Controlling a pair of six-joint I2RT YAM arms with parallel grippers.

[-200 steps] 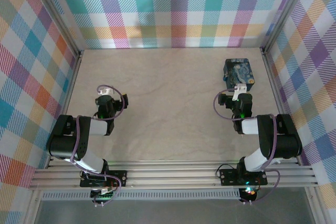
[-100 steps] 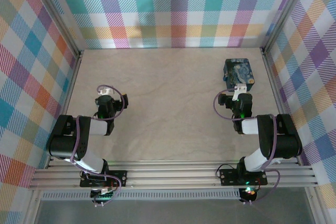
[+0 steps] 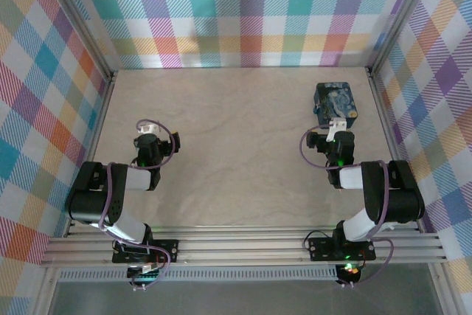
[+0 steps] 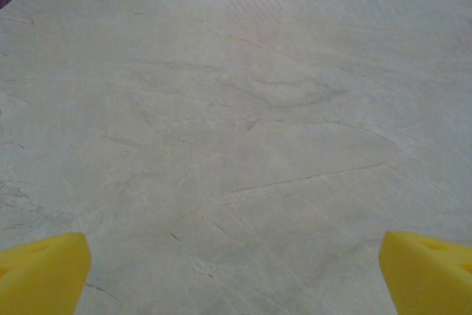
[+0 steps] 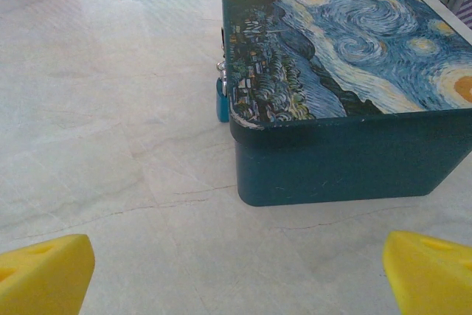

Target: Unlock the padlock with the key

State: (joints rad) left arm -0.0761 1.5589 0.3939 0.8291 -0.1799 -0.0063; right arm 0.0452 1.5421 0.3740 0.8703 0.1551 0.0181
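A teal tin box (image 3: 335, 102) with a starry night-sky picture on its lid stands at the back right of the table, close in front of the camera in the right wrist view (image 5: 339, 101). A small blue padlock (image 5: 221, 101) hangs on the box's left side, mostly hidden behind the corner. The key is out of view. My right gripper (image 3: 338, 129) sits just short of the box, open, its yellow fingertips (image 5: 44, 271) wide apart above bare table. My left gripper (image 3: 147, 135) hovers over the left side of the table, open, with nothing between its yellow fingertips (image 4: 40, 271).
The beige marbled tabletop (image 3: 236, 145) is fenced by plaid walls on three sides with aluminium posts (image 3: 103, 71) at the back corners. Both arm bases stand on the rail at the near edge.
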